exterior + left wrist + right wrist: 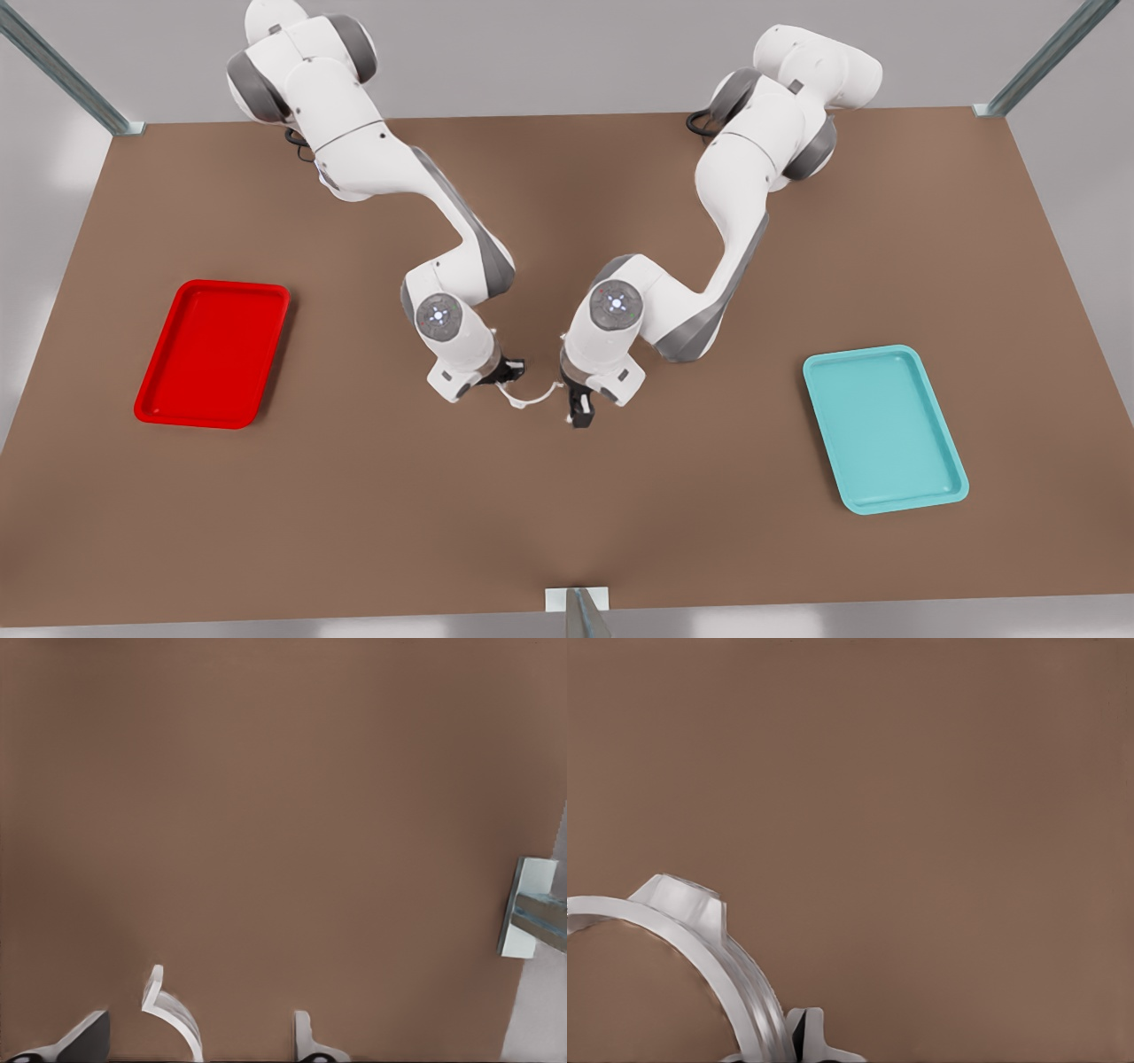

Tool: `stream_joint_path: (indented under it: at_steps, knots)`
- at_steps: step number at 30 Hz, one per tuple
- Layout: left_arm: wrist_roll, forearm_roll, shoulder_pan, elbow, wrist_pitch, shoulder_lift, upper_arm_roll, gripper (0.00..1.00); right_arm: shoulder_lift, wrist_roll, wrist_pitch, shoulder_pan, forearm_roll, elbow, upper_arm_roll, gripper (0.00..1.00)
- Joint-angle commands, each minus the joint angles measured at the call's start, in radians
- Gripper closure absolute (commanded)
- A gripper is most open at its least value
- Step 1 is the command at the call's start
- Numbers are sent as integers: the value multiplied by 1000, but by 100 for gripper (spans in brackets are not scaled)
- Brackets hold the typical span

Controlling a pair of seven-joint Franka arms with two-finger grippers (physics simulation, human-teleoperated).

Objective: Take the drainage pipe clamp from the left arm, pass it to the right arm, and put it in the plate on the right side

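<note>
The right gripper (511,370) is seen at one end of the drainage pipe clamp (530,399), and its jaws appear to be closed on the strip there, though the contact is partly hidden in the front view; in the right wrist view the white arc (735,966) is seen running right past a fingertip (808,1035). The left gripper (578,409) is held at the clamp's other end, just beside the flared tab, and whether it grips or has let go cannot be told. The clamp is hung between the two, above the brown table (567,523) and apart from it, its tab (155,988) also caught in the left wrist view. Now the risk: if one side is released before the other has a firm hold, the thin half-ring could be dropped to the table; if both are clamped and one arm is moved off, the strip could be twisted or pulled out. The plate (159,409) is found well away from the clamp on the right gripper's side, with bare table between, so nothing is judged to block that path. A teal tray (895,507) is set well away from the clamp on the left gripper's side, and a metal post (580,611) is stood at the table edge nearest the clamp.
</note>
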Motion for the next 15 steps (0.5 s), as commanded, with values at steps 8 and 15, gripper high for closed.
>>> stream_joint_path:
  at_steps: [8,15]
  knots:
    - [2349,62,481,-300,-632,-504,-26,0,-154,-469,-278,-443,-185,-64,-4,79]
    - [2407,-153,550,-320,-644,-580,-10,0,-302,-764,-212,-692,-377,-292,-2,79]
